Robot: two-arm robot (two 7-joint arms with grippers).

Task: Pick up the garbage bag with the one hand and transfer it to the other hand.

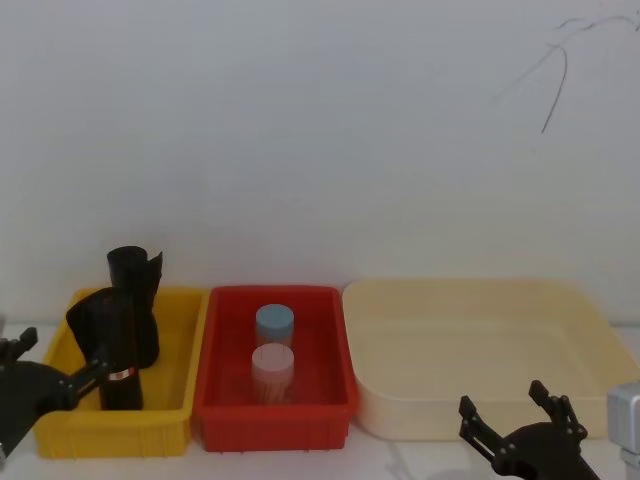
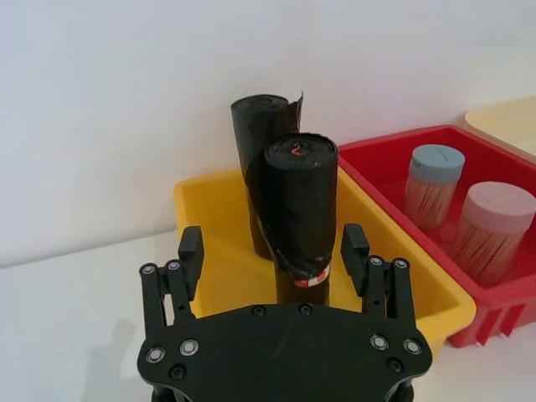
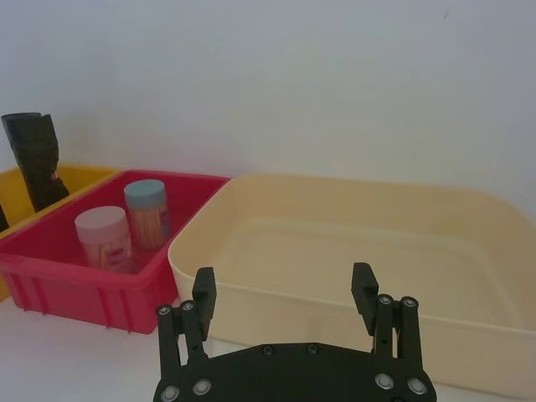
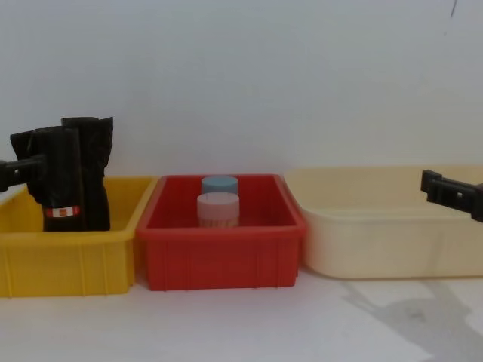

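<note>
Table [image 4: 226, 324]: yellow bin [image 4: 60, 264], red bin [image 4: 223, 260], tub [image 4: 392, 249]

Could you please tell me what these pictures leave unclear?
- Garbage bag base: chest view, hidden behind yellow bin wall.
- Label print: left wrist view, too small.
- Left gripper touching bag or not: head view, too small.
- Right gripper wrist: head view, cut by bottom edge.

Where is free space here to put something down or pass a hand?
The cream bin is bare inside, bordered by the red bin and the right claw. The table strip before the red bin is also free. Crowded: the yellow bin, with the garbage bag, a second roll and the left claw.
</note>
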